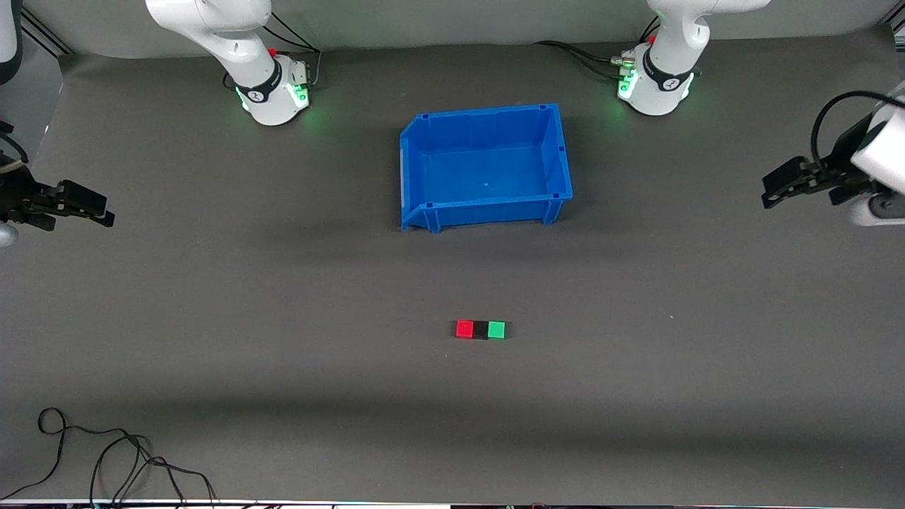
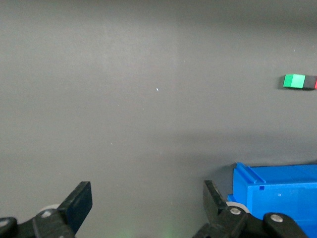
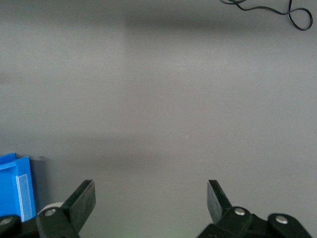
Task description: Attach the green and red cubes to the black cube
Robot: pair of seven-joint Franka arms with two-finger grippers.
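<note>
- No writing or brand mark can be read on anything here: the cubes are plain, and the pale sticker on the blue bin [image 3: 24, 191] shows no legible text.
- The red cube [image 1: 464, 329], black cube [image 1: 481, 330] and green cube [image 1: 496, 330] lie in one row on the grey mat [image 1: 283, 318], touching side by side with the black one between the other two.
- The row sits nearer the front camera than the blue bin, with the red cube toward the right arm's end of the table and the green one toward the left arm's end.
- The left gripper [image 2: 148, 206] hangs over the mat at the left arm's end of the table, its fingers [image 2: 79, 202] spread wide with nothing between them.
- From those fingers the cubes are well apart; the bin too lies well apart, far below and to the side.
- The right gripper [image 3: 151, 201] hangs over the mat at the right arm's end, its fingers [image 3: 84, 198] also wide and empty.
- Both arms wait drawn out to the table's ends, grippers pointing down.
- A loose black cable [image 1: 106, 452] curls on the mat at the edge nearest the front camera, at the right arm's end.
</note>
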